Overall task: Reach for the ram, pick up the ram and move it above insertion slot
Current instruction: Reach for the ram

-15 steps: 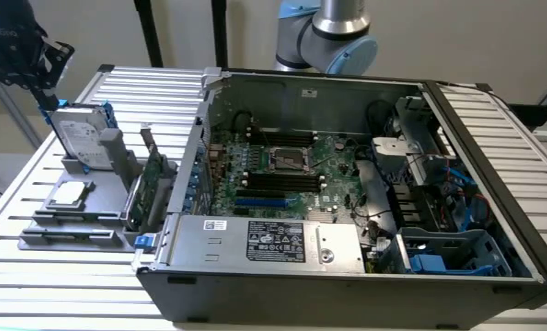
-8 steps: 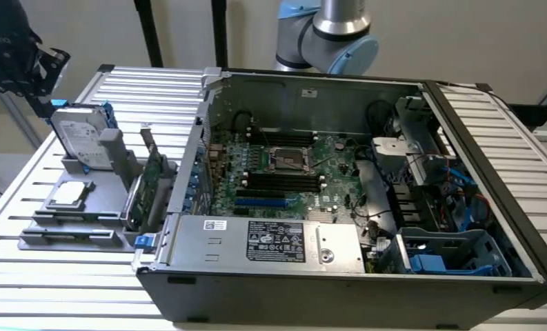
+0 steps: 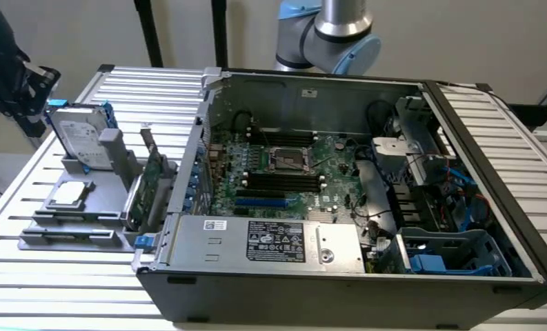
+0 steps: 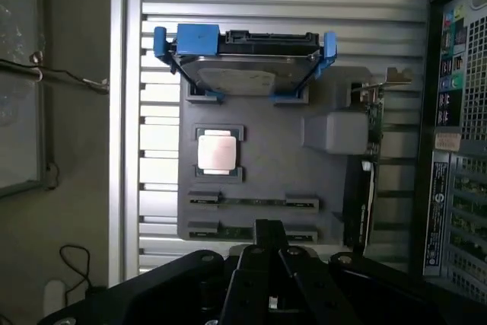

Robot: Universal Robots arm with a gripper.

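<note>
Green on grey: the ram (image 4: pixel 236 231) stands on edge in a slot of the grey holder (image 4: pixel 262 161), with a twin stick (image 4: pixel 251 202) in the next slot, just beside it. That holder lies on the slatted metal table (image 3: pixel 34 289), at about nine o'clock from the open computer case (image 3: pixel 254 276) in the exterior view (a hard drive (image 4: pixel 243 74) and a processor chip (image 4: pixel 217 150) share it). The gripper (image 4: pixel 268 235) looks down on the ram's end of the holder without touching it, jaws pressed together, nothing between them.
</note>
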